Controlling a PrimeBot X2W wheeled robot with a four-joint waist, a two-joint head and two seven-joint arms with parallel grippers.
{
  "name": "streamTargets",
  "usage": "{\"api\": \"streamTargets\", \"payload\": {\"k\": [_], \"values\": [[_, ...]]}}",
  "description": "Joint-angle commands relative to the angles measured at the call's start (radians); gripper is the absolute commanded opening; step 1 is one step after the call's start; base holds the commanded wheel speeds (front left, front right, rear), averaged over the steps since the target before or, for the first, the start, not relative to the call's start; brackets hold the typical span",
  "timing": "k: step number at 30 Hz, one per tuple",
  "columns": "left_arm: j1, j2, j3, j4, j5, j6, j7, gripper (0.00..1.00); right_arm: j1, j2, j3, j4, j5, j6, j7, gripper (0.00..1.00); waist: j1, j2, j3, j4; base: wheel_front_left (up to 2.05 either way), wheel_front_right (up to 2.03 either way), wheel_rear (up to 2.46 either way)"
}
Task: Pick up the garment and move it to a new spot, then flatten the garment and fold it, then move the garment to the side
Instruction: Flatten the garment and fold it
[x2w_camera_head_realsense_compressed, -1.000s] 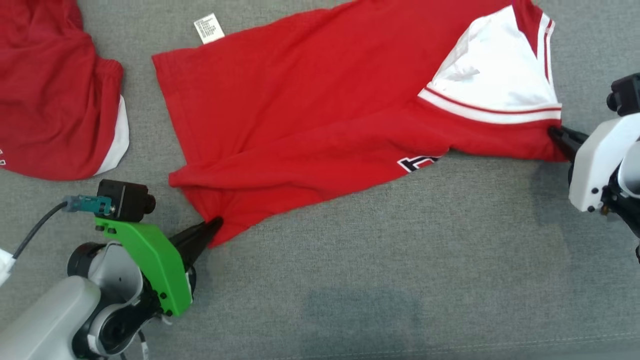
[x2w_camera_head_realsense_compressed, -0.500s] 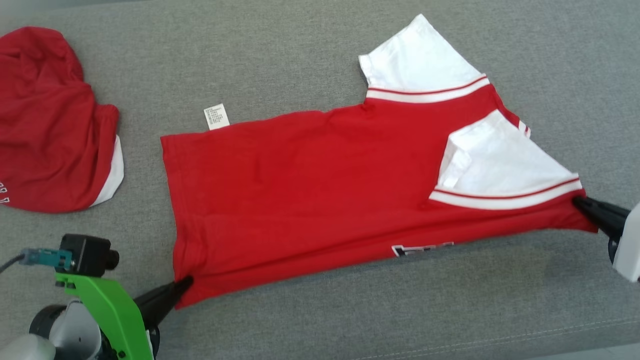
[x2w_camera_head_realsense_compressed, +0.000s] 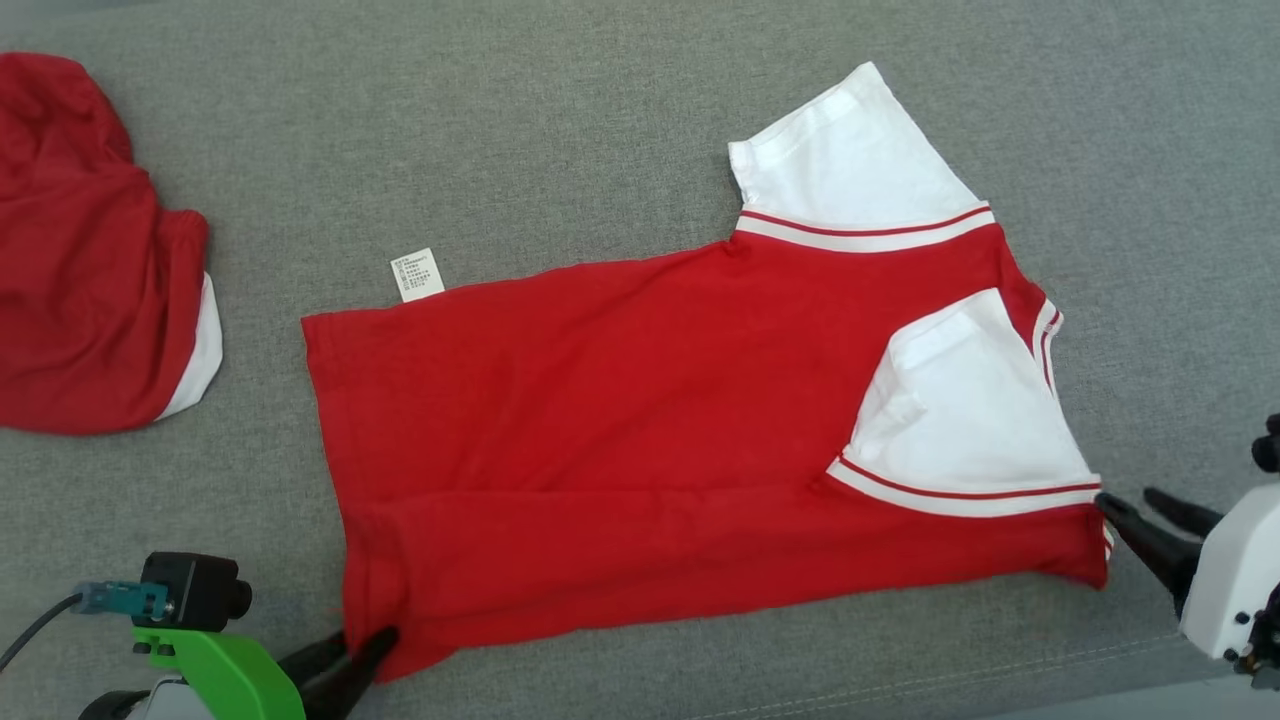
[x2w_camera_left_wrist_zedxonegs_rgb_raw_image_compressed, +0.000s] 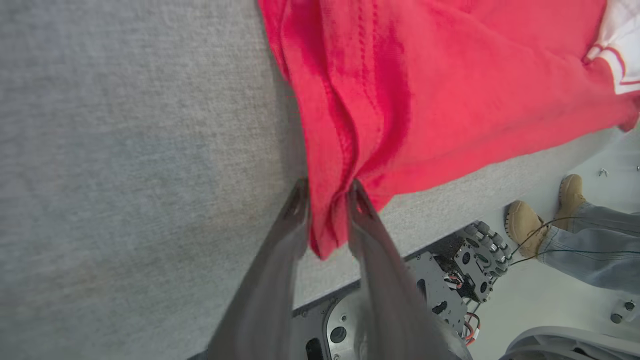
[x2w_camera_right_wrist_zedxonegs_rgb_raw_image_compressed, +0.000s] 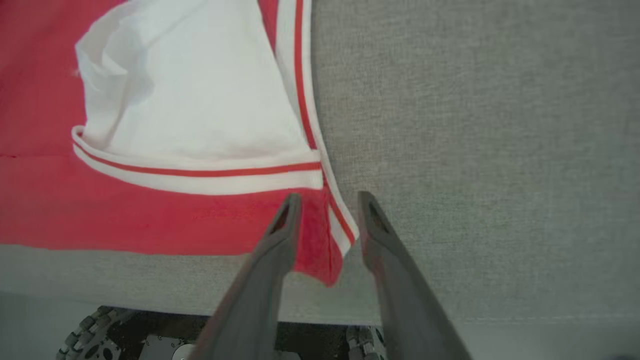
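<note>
Lying flat right of the crumpled red heap (x2w_camera_head_realsense_compressed: 90, 260), the garment (x2w_camera_head_realsense_compressed: 640, 420) looks light and limp — take it by corners. Left gripper (x2w_camera_left_wrist_zedxonegs_rgb_raw_image_compressed: 327, 192) stands parted about the corner nearer the heap; right gripper (x2w_camera_right_wrist_zedxonegs_rgb_raw_image_compressed: 327, 205) spread round the farther one.

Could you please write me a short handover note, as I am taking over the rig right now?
The left claw is open, astride the near hem corner of the shirt; the cloth looks released.
The right claw is open, astride the near corner by the white sleeve.
The shirt lies flat on the grey pad, hem to the robot's left, with that sleeve turned in over the red body. A second red garment lies far left.
Done: laid out flat, near side apparently folded in.
Left: finish the folds, then move the shirt aside.
</note>
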Motion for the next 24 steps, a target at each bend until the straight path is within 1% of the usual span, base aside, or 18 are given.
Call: {"api": "streamTargets", "payload": {"k": [1, 2, 4, 7, 10, 12, 15, 19, 23, 24], "values": [[0.014, 0.014, 0.0, -0.01, 0.02, 0.011, -0.008, 1.0, -0.031, -0.018, -0.006, -0.01, -0.007, 0.0, -0.008, 1.0, 0.0, 0.0, -0.008, 0.002, 0.0, 0.0, 0.0], [0.014, 0.018, 0.002, -0.021, 0.027, 0.017, -0.011, 1.0, -0.04, -0.029, -0.003, -0.025, -0.001, 0.0, -0.003, 1.0, 0.0, 0.0, -0.012, 0.004, 0.0, 0.0, 0.0], [0.005, 0.047, 0.019, -0.056, 0.037, 0.03, -0.02, 1.0, -0.074, -0.059, -0.005, -0.068, 0.017, 0.0, 0.001, 1.0, 0.0, 0.0, -0.016, 0.007, 0.0, 0.0, 0.0], [-0.047, 0.078, 0.064, -0.12, 0.058, 0.059, -0.03, 1.0, -0.168, -0.098, -0.022, -0.128, 0.031, 0.0, -0.011, 1.0, 0.0, 0.0, 0.002, 0.017, 0.0, 0.0, 0.0], [-0.13, 0.087, 0.099, -0.142, 0.087, 0.092, -0.007, 1.0, -0.29, -0.101, -0.019, -0.107, 0.017, 0.0, 0.01, 1.0, 0.0, 0.0, 0.049, 0.035, 0.0, 0.0, 0.0], [-0.207, 0.061, 0.105, -0.123, 0.096, 0.105, 0.029, 1.0, -0.397, -0.11, -0.008, -0.072, -0.019, 0.0, 0.023, 1.0, 0.0, 0.0, 0.088, 0.05, 0.0, 0.0, 0.0], [-0.339, 0.013, 0.086, -0.067, 0.127, 0.1, 0.094, 1.0, -0.556, -0.097, 0.02, 0.008, -0.079, 0.0, 0.028, 1.0, 0.0, 0.0, 0.15, 0.073, 0.0, 0.0, 0.0], [-0.498, -0.1, 0.042, 0.059, 0.163, 0.083, 0.157, 1.0, -0.747, -0.048, 0.058, 0.143, -0.176, 0.0, 0.001, 1.0, 0.0, 0.0, 0.213, 0.111, 0.0, 0.0, 0.0], [-0.614, -0.21, 0.009, 0.194, 0.183, 0.051, 0.175, 1.0, -0.88, -0.01, 0.106, 0.287, -0.253, 0.0, -0.022, 1.0, 0.0, 0.0, 0.254, 0.148, 0.0, 0.0, 0.0], [-0.614, -0.21, 0.009, 0.194, 0.183, 0.051, 0.175, 1.0, -0.88, -0.01, 0.106, 0.287, -0.253, 0.0, -0.022, 1.0, 0.0, 0.0, 0.254, 0.148, 0.0, 0.0, 0.0]]}}
